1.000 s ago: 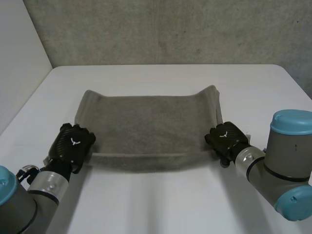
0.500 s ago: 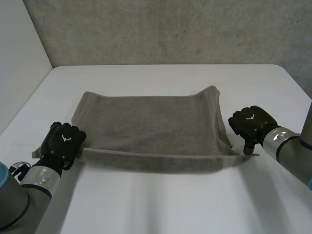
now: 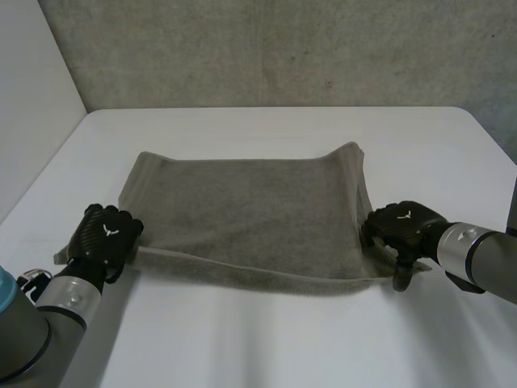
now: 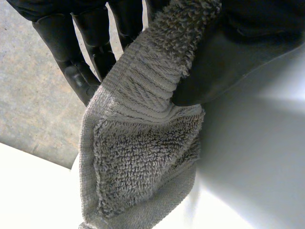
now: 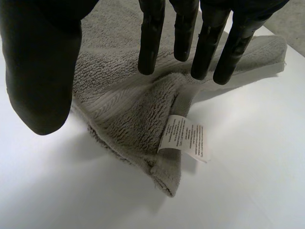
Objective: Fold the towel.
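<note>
Both near corners of the grey towel (image 3: 250,210) are at my hands on the white tabletop (image 3: 266,339). My left hand (image 3: 105,238) pinches its corner's hem between fingers and thumb. My right hand (image 3: 404,226) has fingers straight, thumb wide apart, tips over its corner, white label (image 5: 186,137) just beyond them.

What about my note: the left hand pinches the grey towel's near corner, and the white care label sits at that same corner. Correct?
Not quite. The left hand does pinch a near corner of the towel, but the white care label sits at the other near corner, just beyond the fingertips of the right hand, as the right wrist view shows.
</note>
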### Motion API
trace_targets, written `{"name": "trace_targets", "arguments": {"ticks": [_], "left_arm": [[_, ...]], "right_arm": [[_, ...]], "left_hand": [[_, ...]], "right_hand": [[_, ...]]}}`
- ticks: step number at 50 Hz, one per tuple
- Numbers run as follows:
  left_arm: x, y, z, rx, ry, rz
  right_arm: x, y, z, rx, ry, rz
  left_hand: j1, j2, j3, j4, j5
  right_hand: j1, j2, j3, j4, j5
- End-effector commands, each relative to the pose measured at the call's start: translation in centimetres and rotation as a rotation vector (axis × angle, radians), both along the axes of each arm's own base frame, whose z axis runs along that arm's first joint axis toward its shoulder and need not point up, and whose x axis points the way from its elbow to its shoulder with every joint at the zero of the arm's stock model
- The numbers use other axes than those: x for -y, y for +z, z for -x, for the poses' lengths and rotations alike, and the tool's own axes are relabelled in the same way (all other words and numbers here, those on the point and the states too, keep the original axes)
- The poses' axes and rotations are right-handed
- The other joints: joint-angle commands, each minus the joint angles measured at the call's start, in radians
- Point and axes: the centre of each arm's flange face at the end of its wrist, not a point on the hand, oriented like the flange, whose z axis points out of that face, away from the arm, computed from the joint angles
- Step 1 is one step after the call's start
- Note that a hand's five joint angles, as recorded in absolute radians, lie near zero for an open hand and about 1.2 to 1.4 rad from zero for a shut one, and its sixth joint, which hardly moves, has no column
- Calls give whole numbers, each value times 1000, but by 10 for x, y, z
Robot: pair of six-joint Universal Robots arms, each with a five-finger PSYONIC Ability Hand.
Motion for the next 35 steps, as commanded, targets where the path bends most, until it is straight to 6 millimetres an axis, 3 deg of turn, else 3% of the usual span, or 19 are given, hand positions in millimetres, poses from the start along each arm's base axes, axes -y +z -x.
{"name": "trace_targets", "arguments": {"ticks": [1, 10, 12, 13, 15, 16, 17, 24, 29, 35], "left_arm": [[1, 0, -1, 0, 2, 1], [3, 1, -1, -3, 6, 3], [4, 2, -1, -5, 7, 5], [4, 2, -1, -5, 7, 5], [4, 2, -1, -5, 6, 5], [4, 2, -1, -7, 6, 5], [3, 2, -1, -6, 6, 3], [0, 2, 0, -8, 0, 4], [0, 11, 0, -22, 0, 32], [2, 19, 0, -36, 4, 58]], "right_arm": [[-3, -2, 1, -16, 16, -13], [-3, -10, 1, -30, 29, -17], [1, -20, 1, -41, 30, -31], [1, -20, 1, -41, 30, -31], [7, -23, 1, -42, 24, -5], [7, -23, 1, -42, 23, -5], [11, -23, 1, -36, 13, 18], [26, -19, 10, -16, -43, 87], [39, 2, 19, 88, -141, 148], [47, 23, 29, 171, -203, 229]], "left_hand": [[11, -103, -147, -115, -249], [11, -103, -147, -115, -249], [11, -103, -147, -115, -249], [11, -103, -147, -115, -249], [11, -103, -147, -115, -249], [11, -103, -147, -115, -249], [11, -103, -147, -115, -249], [11, -103, -147, -115, -249], [3, -112, -156, -123, -257], [-261, -375, -419, -387, -521]], "right_hand": [[-29, -53, -45, -34, -4], [7, -18, -10, 1, 31], [269, 244, 252, 263, 293], [271, 246, 254, 265, 295], [738, 713, 721, 732, 762], [740, 716, 724, 735, 765], [993, 969, 977, 988, 1018], [1039, 1014, 1022, 1033, 1063], [1039, 1014, 1022, 1033, 1063], [1039, 1014, 1022, 1033, 1063]]}}
